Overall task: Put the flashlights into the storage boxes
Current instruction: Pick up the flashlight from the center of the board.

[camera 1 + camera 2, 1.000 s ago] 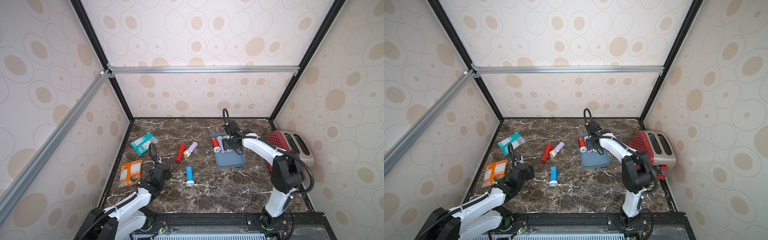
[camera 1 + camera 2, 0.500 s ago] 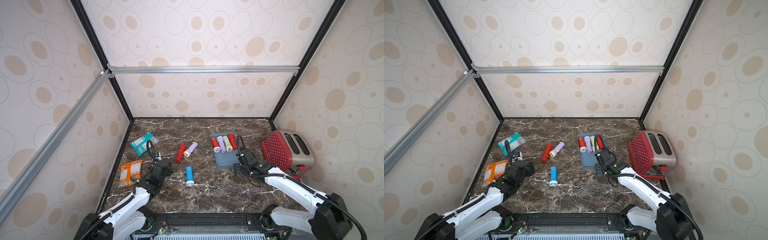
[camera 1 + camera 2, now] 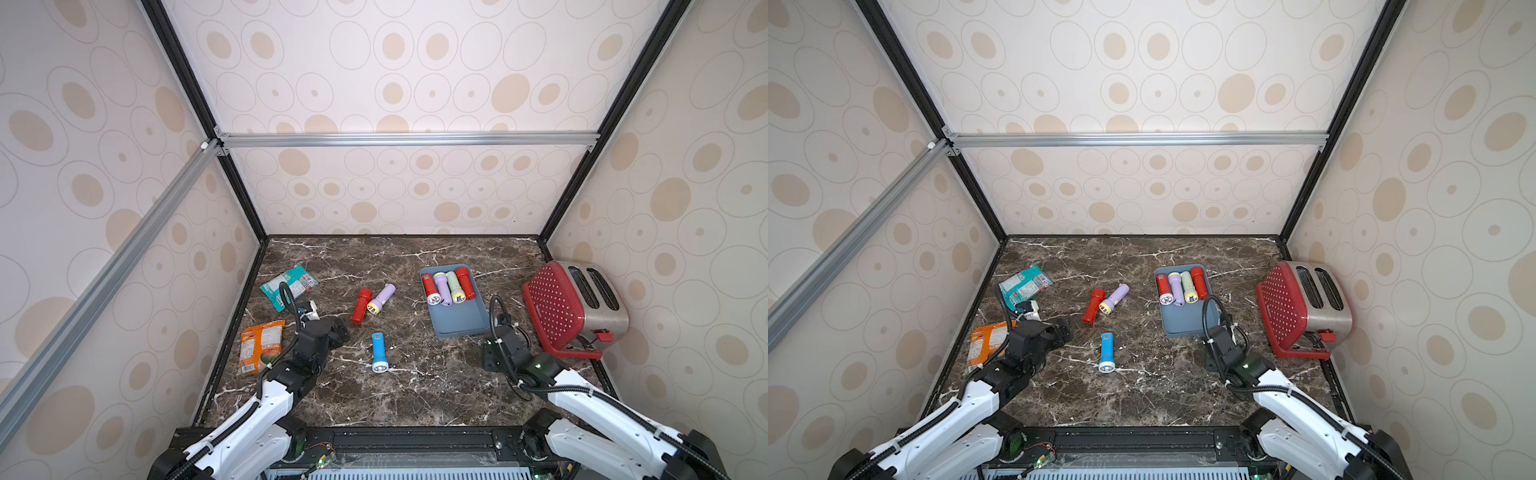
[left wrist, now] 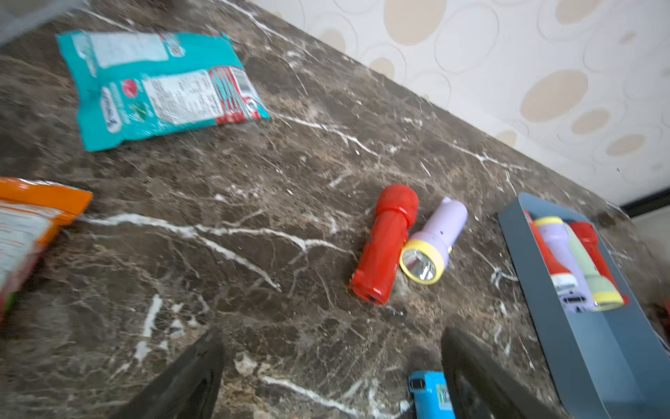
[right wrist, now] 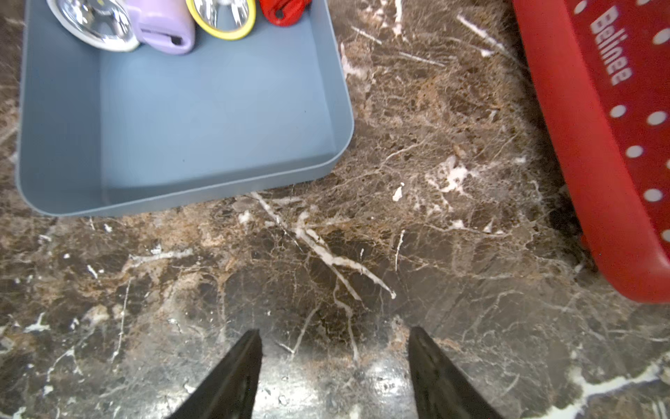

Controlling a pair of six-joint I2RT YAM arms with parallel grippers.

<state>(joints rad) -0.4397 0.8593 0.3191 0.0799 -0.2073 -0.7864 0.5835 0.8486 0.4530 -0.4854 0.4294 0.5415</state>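
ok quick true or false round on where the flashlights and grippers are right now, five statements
1. The tray holds four flashlights. True.
2. The blue flashlight is in the tray. False: it lies on the table, out between the two arms.
3. The right gripper holds a red flashlight. False: its jaws stand apart over bare marble near the tray, with nothing between them.
4. The loose red flashlight and the loose lilac flashlight lie next to each other on the table. True.
5. The left gripper is open and empty. True.
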